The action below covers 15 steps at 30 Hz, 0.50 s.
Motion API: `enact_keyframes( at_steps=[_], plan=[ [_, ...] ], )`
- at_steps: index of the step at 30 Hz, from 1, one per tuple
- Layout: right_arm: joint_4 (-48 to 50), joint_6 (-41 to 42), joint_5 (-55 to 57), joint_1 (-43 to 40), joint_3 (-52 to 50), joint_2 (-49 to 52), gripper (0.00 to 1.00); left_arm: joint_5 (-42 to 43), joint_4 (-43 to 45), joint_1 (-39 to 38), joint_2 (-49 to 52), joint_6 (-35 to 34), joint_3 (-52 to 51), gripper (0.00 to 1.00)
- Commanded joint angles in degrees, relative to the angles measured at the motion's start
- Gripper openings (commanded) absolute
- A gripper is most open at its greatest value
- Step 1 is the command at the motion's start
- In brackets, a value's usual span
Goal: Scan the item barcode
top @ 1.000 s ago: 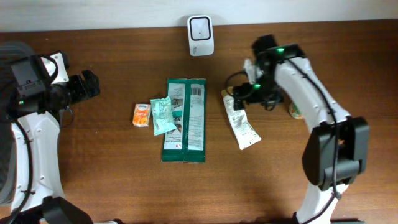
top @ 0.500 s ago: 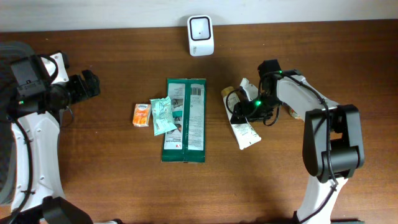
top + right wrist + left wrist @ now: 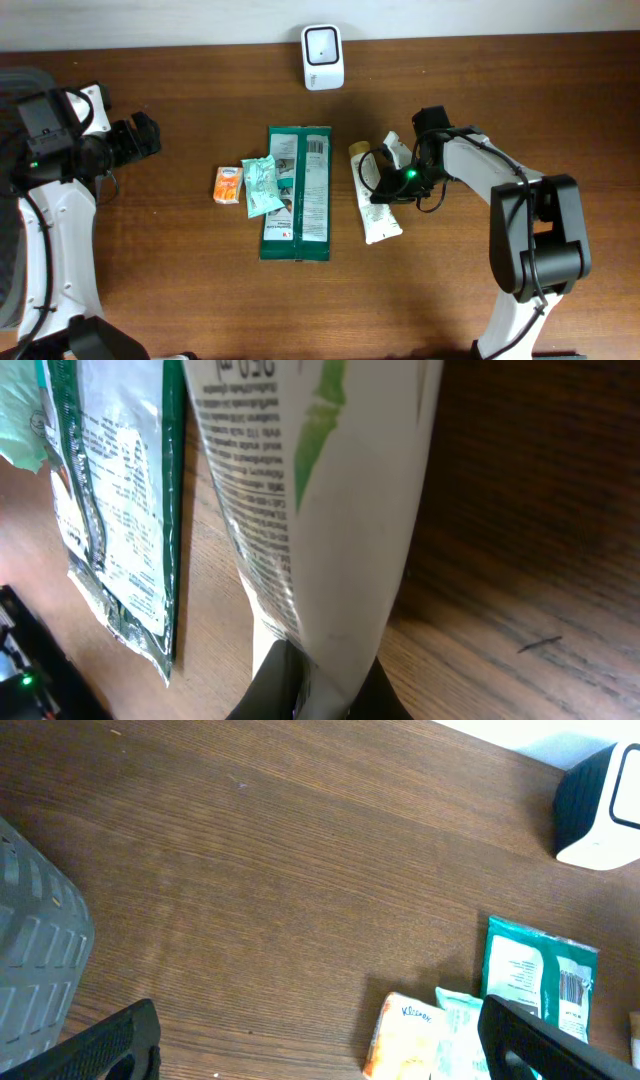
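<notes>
The wooden table (image 3: 180, 300) is being taken up at its middle by a large green packet (image 3: 297, 195), which is lying flat with a barcode panel facing up. Just to its right, the white tube (image 3: 375, 205) is being pinched part-way along its body by the right gripper (image 3: 397, 180). In the right wrist view the jaws are being shown closed tight on the tube's flattened side, low over the table, so the tube is being judged as gripped but not yet lifted clear. This tube is being taken as the item to be scanned.

The white scanner (image 3: 323, 43) is being left standing at the table's far edge, well apart from the tube, with nothing being presented to its window. The left gripper (image 3: 140, 138) is being held wide, with nothing between its fingers, off at the left side. By the green packet's left edge, a teal sachet (image 3: 262, 185) and a smaller orange packet (image 3: 229, 184) are being left untouched.

The task is being judged as early. The grasp is being made, while the lift, the carry to the scanner and the turning of the barcode toward it are not yet done.
</notes>
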Motion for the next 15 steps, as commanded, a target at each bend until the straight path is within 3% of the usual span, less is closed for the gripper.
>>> enact_keyframes(
  at_steps=[1, 7, 9, 12, 15],
  plan=[
    [-6.6, -0.8, 4.0, 1.0, 2.3, 3.8, 0.04, 0.8, 0.1, 0.4, -1.0, 1.1, 1.1, 0.99],
    [-6.9, -1.1, -12.5, 0.9, 6.4, 3.8, 0.04, 0.8, 0.1, 0.4, -1.0, 1.1, 1.1, 0.99],
    [-6.8, -5.2, -16.1, 0.9, 6.4, 3.2, 0.04, 0.8, 0.1, 0.4, -1.0, 1.1, 1.1, 0.99],
    [-6.7, -6.8, -12.3, 0.9, 6.4, -0.8, 0.04, 0.8, 0.1, 0.4, -1.0, 1.1, 1.1, 0.99],
    [-7.2, -3.0, -1.5, 1.0, 6.4, -2.3, 0.04, 0.8, 0.1, 0.4, -1.0, 1.1, 1.1, 0.99]
  ],
)
